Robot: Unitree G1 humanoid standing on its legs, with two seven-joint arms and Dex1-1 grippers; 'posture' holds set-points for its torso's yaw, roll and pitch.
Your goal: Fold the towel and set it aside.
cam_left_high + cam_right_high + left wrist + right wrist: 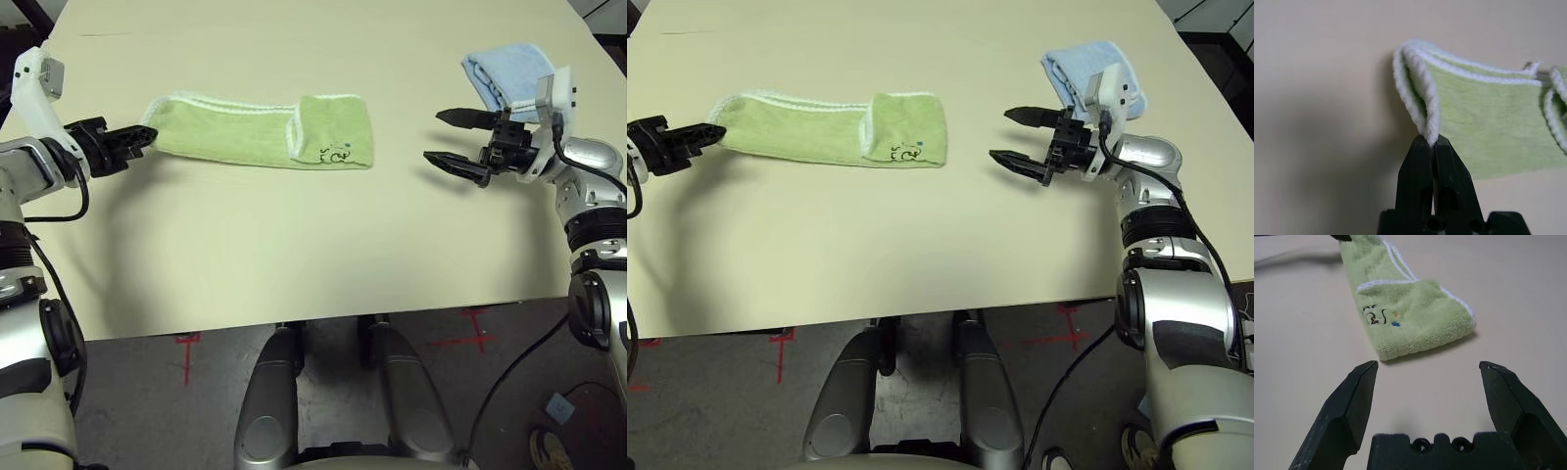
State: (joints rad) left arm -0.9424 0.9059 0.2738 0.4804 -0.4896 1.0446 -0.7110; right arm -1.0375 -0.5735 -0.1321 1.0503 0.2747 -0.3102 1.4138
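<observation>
Robot folding a green towel [260, 137] on a cream worktop [294, 245].
The left end effector [1431, 143] is clamped on the towel's left white-stitched edge; the right end effector [443, 138] hovers spread apart beside its folded, logo-bearing end.

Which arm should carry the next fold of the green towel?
Left, probably. The left gripper is already shut on the towel at its white-edged end, while the right gripper is open and apart from the folded logo end.
</observation>
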